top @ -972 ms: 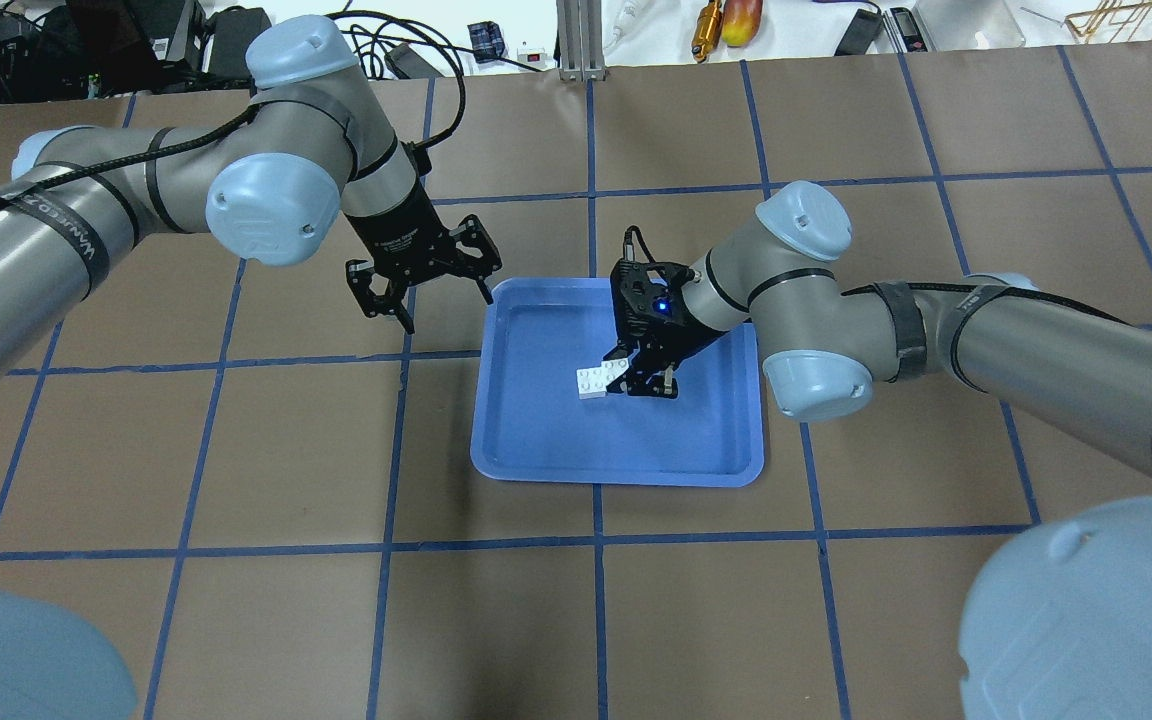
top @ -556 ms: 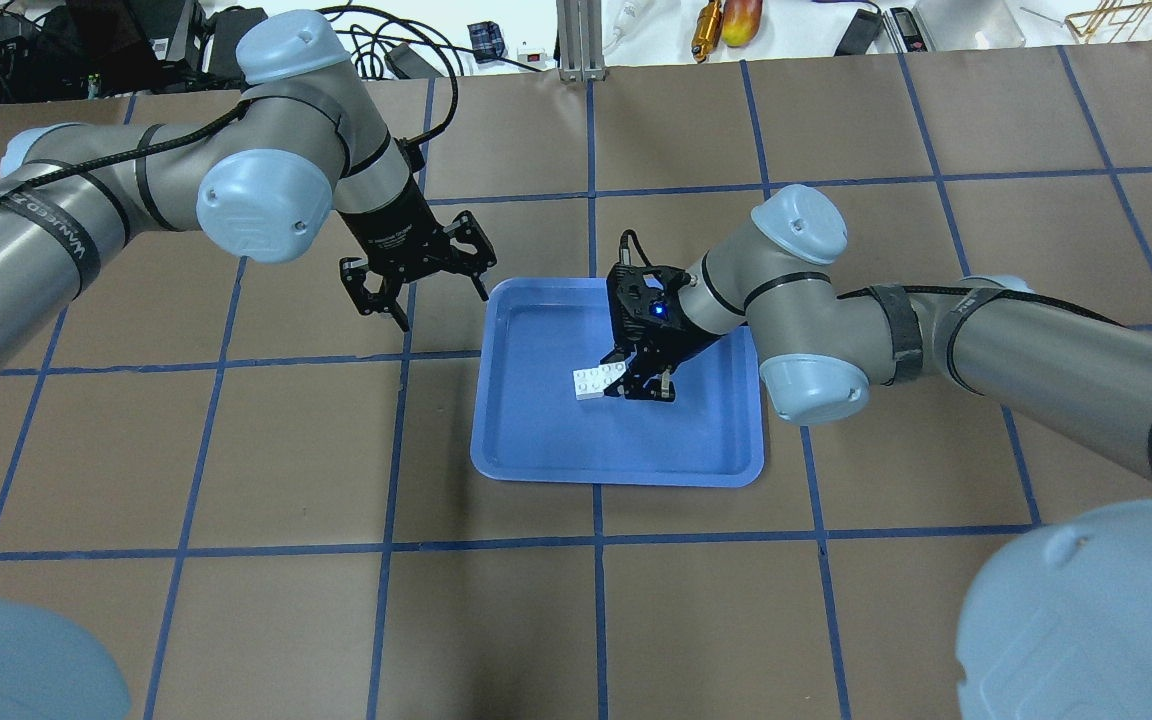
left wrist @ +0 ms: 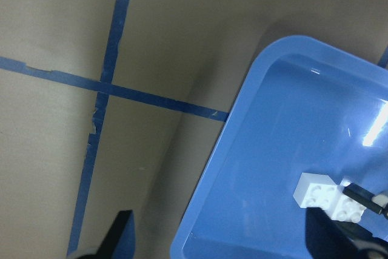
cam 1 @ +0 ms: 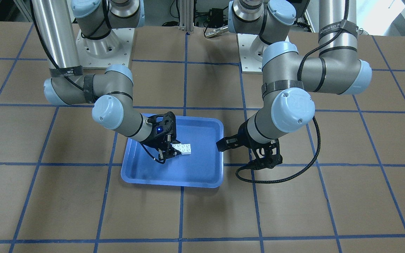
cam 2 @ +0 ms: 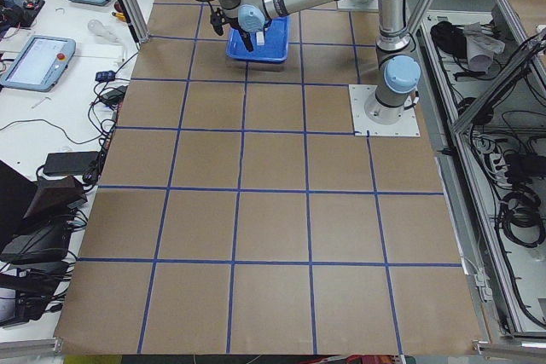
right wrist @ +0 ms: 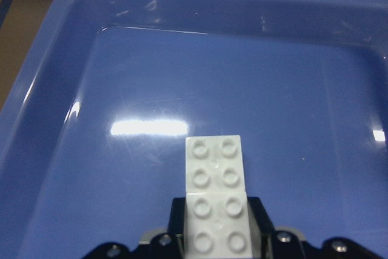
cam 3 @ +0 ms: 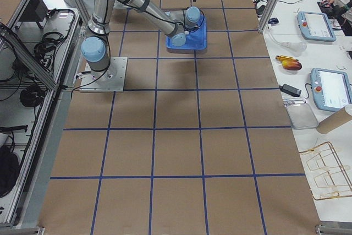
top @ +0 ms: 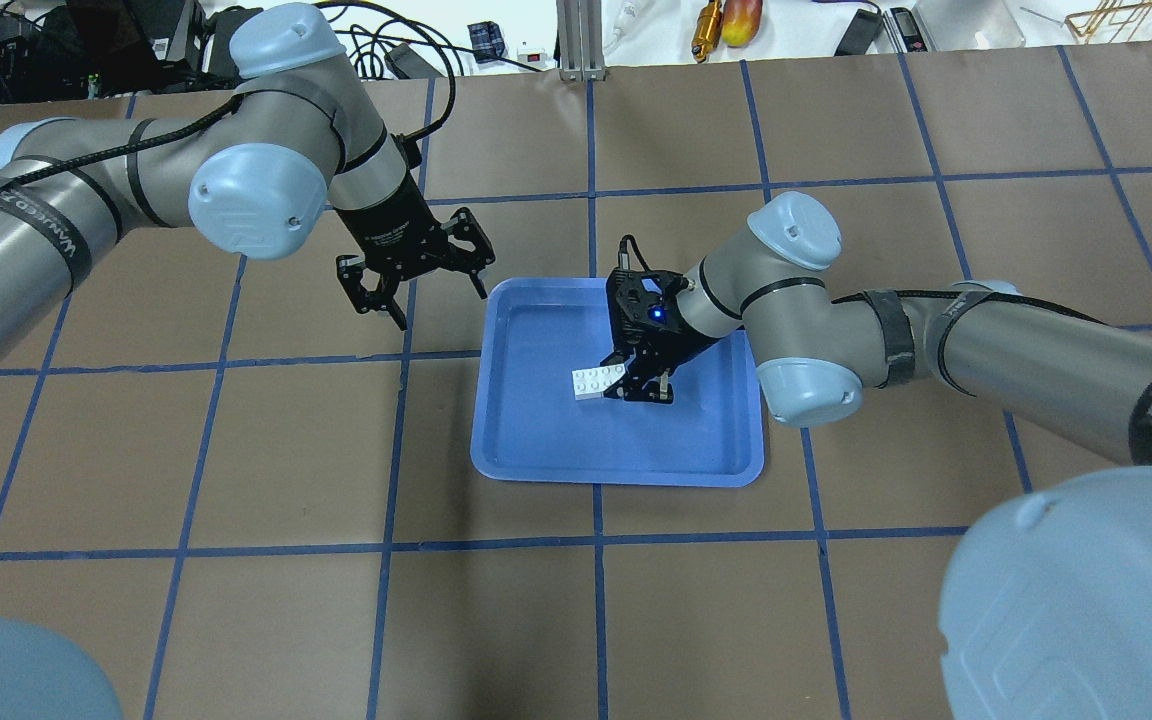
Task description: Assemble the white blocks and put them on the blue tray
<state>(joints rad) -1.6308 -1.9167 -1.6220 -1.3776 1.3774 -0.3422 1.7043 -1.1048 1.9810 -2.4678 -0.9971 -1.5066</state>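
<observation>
Right gripper: jaws clamped on the right-hand end of the white blocks. The right wrist view shows two studded squares end to end with a seam between them. The free one sticks out ahead of the claw. The pair sits low over the middle of the blue tray, a shade toward its left. Cannot tell whether the underside touches the tray floor.

Step in hand, as I read it: the set-down.
- Get the pair flat before you let go. Come straight down until the underside seats on the tray floor.
- Part the jaws slowly and evenly so neither pad drags the held block.
- Only one block is gripped and the other hangs on the join alone. Don't twist or slide sideways, or it may pop off.
- Lift out vertically, clear of the studs.

Left gripper: jaws apart, holding nothing, above the table just left of the tray's far left corner. Leave it there, out of the way.

Against a second ago:
- The left gripper has risen a little. Its jaws are at the same spread.
- The right gripper and blocks have crept slightly left, with the grip unchanged.
- The tray has not moved.
</observation>
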